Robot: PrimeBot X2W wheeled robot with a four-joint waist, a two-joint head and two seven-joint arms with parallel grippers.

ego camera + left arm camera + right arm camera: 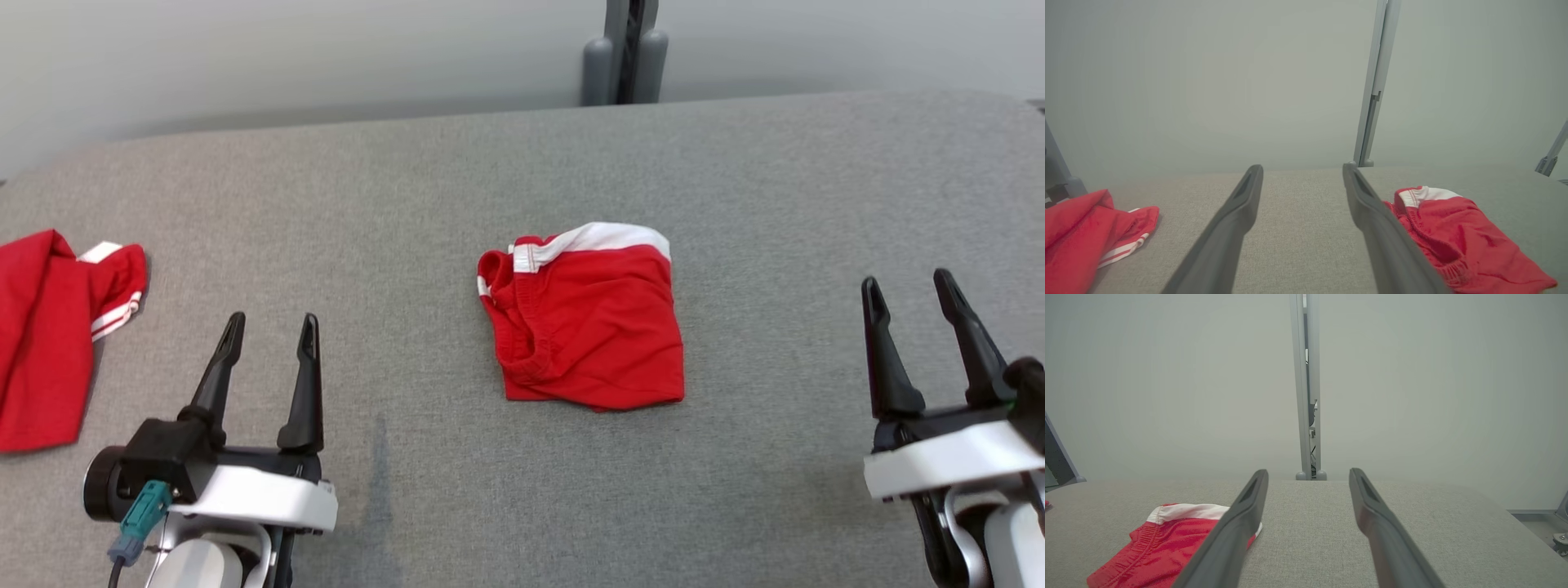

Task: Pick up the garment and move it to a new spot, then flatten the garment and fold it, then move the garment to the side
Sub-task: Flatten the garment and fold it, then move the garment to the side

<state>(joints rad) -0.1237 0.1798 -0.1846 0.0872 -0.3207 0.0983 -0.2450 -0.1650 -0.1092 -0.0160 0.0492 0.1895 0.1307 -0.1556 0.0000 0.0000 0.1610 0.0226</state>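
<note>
Mid-table: red garment (589, 327) is laid folded on the grey table (775, 180).
Garment axis: nearly square, slightly longer from near to far; the gathered waistband is turned left, and the white band lies along the far edge.
Left end effector (273, 320): fingers are spread apart, nothing gripped, near left.
Right end effector (908, 282): fingers are spread apart, nothing gripped, near right.
Far left: second red garment (49, 335) is bunched.

The left claw (273, 320) and right claw (908, 280) are each formed of 2 long, tapered, matt black fingers (304, 392), recessed near the tips. Each black base is wrapped by a glossy white wrist shell (261, 494). A teal plug (145, 506) with a dark cable (116, 572) is fitted beside a round black housing (102, 483) on the left.
</note>
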